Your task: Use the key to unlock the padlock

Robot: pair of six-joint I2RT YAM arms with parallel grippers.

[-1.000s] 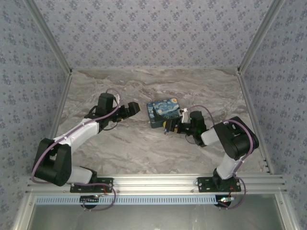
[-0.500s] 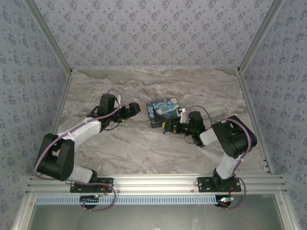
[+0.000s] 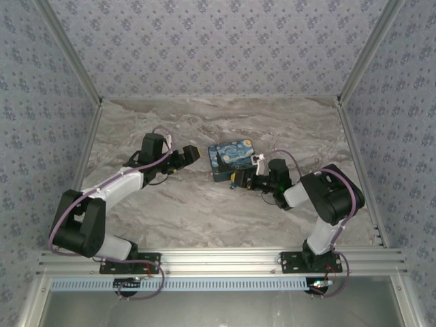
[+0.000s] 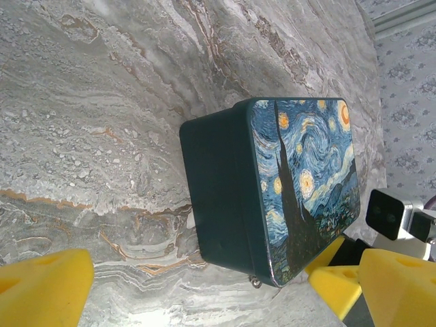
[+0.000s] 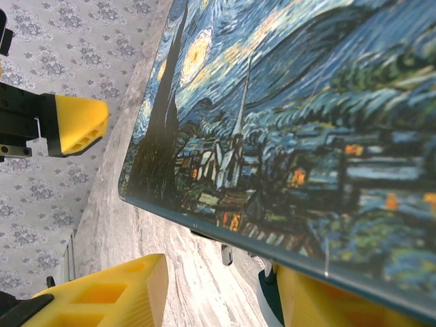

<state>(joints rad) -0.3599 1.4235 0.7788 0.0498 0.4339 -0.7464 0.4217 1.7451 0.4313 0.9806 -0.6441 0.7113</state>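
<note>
The right gripper [image 3: 237, 181], its yellow fingers [image 5: 109, 293] part-way apart and clamped on nothing, sits low against the near edge of the starry-night box [image 3: 233, 159] on the marble-patterned table [image 3: 204, 218]. Its wrist view catches a small teal body, apparently the padlock [image 5: 267, 310], just under the lid's edge near a silver hasp [image 5: 227, 255]. The padlock lies close against one finger and clear of the other. On the box's other side, the left gripper [image 3: 184, 157] hovers well above the table, jaws spread wide and empty, facing the box's dark side wall.
</note>
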